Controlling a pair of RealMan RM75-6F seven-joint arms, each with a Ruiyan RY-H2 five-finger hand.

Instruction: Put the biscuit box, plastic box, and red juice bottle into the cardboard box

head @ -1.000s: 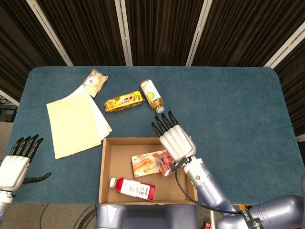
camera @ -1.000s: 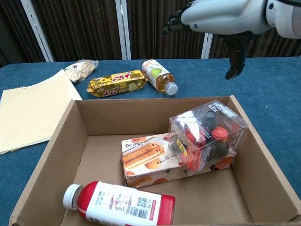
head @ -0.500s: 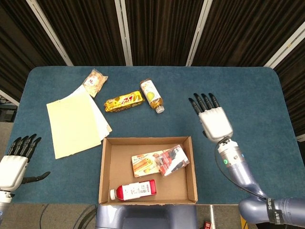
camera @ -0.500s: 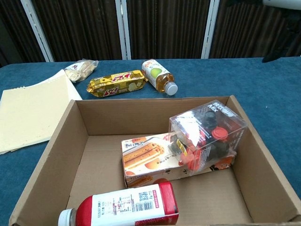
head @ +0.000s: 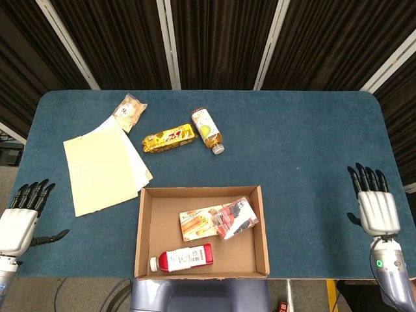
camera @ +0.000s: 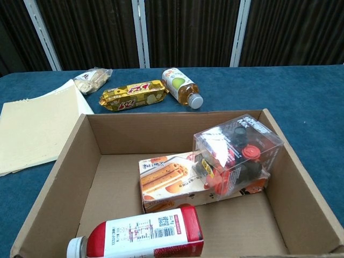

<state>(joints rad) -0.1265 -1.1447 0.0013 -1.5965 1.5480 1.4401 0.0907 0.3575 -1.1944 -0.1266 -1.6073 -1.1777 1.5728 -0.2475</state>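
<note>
As labels blur, red juice bottle (camera: 141, 236) w/ barcode

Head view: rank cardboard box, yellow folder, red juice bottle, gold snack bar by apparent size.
Largest to smallest as they look in the head view:
1. cardboard box
2. yellow folder
3. red juice bottle and gold snack bar: about the same length, too close to rank, though the bottle looks slightly thicker.
</note>
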